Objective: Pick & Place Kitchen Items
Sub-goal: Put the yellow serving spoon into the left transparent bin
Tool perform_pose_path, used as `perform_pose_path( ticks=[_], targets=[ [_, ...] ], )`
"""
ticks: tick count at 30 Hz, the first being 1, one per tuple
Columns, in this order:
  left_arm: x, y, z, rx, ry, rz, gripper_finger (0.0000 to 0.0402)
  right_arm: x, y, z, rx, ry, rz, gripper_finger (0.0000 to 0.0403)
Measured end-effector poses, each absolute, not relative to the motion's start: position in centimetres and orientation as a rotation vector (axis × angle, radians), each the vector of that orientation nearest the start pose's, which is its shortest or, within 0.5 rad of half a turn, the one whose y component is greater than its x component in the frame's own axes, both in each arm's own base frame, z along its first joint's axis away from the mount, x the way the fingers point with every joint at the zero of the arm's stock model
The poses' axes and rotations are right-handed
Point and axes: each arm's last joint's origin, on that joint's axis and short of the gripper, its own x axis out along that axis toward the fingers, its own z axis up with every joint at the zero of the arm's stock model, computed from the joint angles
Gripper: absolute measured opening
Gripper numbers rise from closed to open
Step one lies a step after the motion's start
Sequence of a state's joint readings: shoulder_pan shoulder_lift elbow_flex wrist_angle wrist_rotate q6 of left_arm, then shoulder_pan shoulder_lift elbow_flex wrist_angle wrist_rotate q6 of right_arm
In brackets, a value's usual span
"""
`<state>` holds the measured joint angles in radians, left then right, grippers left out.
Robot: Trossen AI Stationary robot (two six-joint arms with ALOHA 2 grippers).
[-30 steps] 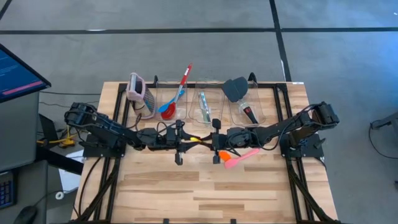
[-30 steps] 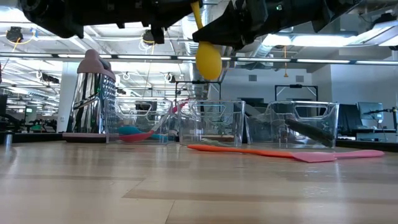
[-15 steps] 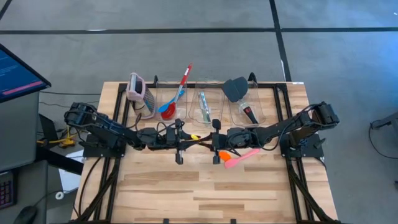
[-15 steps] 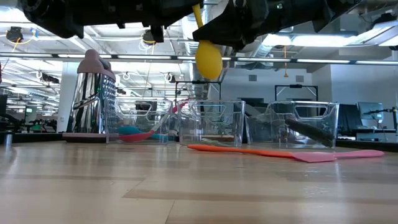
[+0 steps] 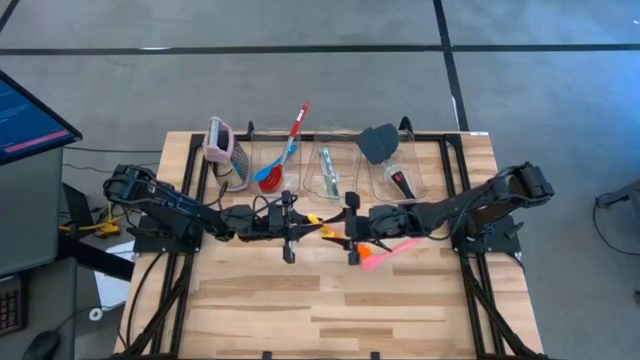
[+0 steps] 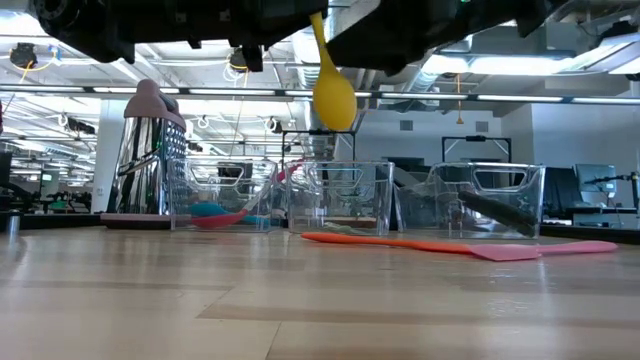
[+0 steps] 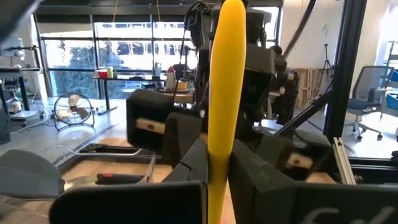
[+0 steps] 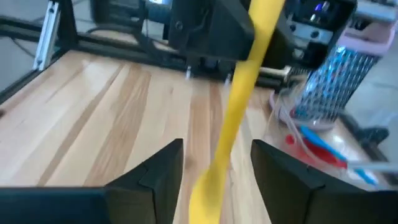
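Right hand (image 5: 350,229) released yellow spoon (image 6: 333,95) — bins (image 5: 327,172) unchanged

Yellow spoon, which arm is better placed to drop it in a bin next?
Left, probably. The left gripper is shut on the yellow spoon, holding it by the handle above the table, while the right gripper has its fingers open on either side of it, gripping nothing.

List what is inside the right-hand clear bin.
In the right-hand clear bin, the high view shows a black spatula leaning over the rim, its black handle lying on the floor. The spatula's head hides what lies directly beneath it.
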<state>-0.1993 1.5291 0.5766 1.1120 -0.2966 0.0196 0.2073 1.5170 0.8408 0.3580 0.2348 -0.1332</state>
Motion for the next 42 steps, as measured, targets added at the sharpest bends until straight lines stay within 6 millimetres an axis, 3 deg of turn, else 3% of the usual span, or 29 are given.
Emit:
perform_pose_path(
  ticks=[7,12,16,21,30,37,42],
  targets=[
    [29.0,-4.8,21.6,-0.011,-0.136,0.104,0.0007,29.1,6.3,25.5,-0.098,0.371,0.001,0.0152],
    [28.9,-4.1,22.0,-0.008,-0.142,0.122,0.0007,28.2,7.0,25.5,-0.129,0.425,-0.012,0.0079],
    [28.2,-3.2,23.3,0.023,-0.128,0.154,0.0007,28.6,7.1,24.6,-0.213,0.461,-0.031,0.0012],
    [26.4,-0.9,25.1,0.038,-0.060,0.231,0.0007,29.0,6.8,23.8,-0.230,0.493,-0.035,0.0011],
    [22.6,5.8,27.0,-0.035,0.009,0.540,0.0007,29.0,6.4,24.0,-0.217,0.482,-0.048,0.0002],
    [21.4,10.1,26.1,-0.175,0.034,0.587,0.0006,29.2,6.4,24.2,-0.213,0.451,-0.050,0.0002],
    [21.7,11.6,24.4,-0.241,0.111,0.645,0.0006,29.2,6.2,24.3,-0.212,0.450,-0.054,0.0003]
  ],
)
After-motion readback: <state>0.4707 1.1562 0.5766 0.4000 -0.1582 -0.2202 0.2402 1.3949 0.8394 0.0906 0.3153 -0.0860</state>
